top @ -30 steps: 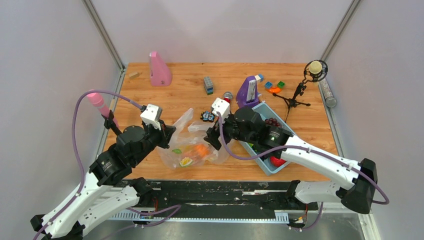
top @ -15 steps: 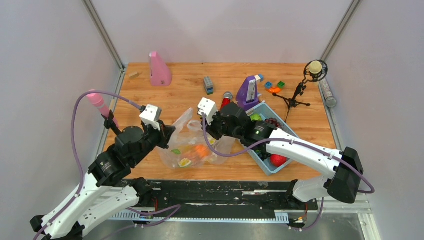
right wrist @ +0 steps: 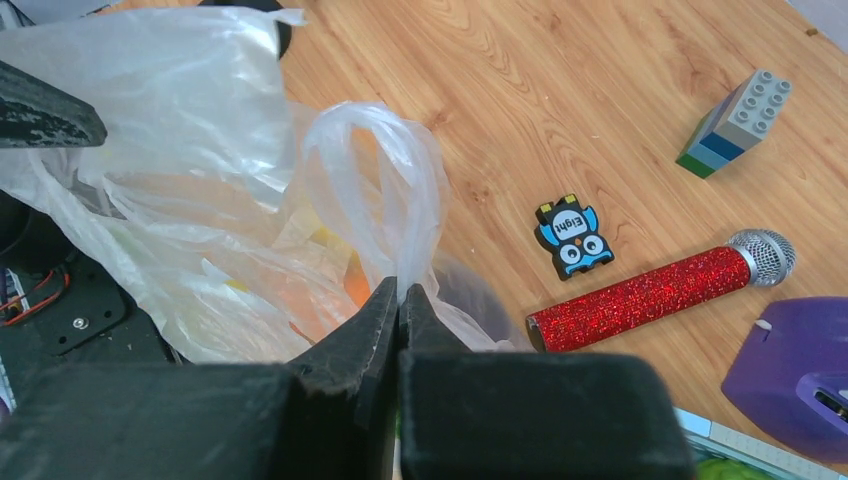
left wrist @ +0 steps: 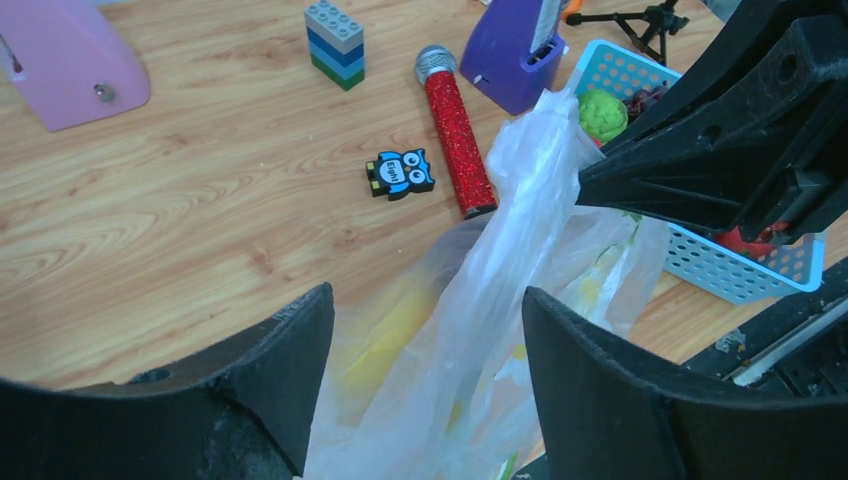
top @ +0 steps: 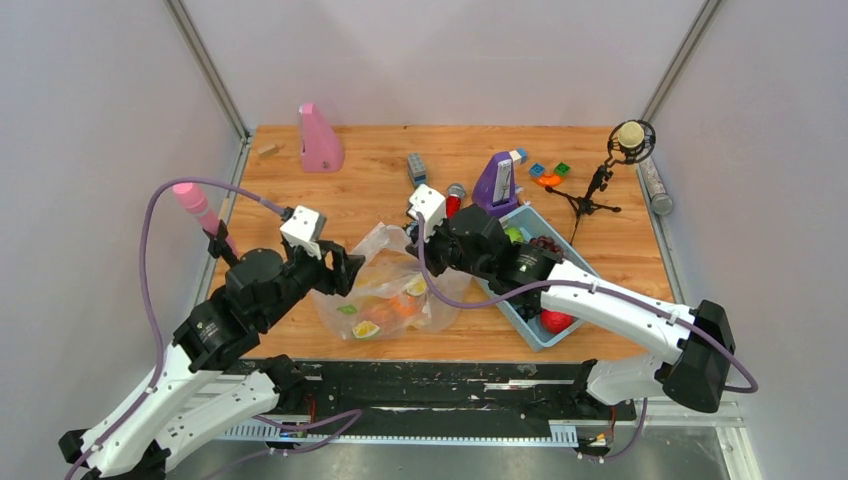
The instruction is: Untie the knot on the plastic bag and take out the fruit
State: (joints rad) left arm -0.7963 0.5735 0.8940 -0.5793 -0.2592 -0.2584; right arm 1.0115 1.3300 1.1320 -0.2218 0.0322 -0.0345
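Observation:
The see-through plastic bag lies at the table's near middle, its film pulled up between both arms. My right gripper is shut on a looped strip of the plastic bag at its right top edge. My left gripper stands open, with loose film of the plastic bag hanging between its fingers. Fruit shows through the film: a yellow banana and an orange piece. I cannot make out the knot in any view.
A blue basket with a red apple stands right of the bag. Behind the bag lie a red glitter microphone, an owl tag and a brick stack. A purple metronome stands further back.
My right gripper moved left to the bag and shut on its film. My left gripper opened and let go of the bag's left edge.

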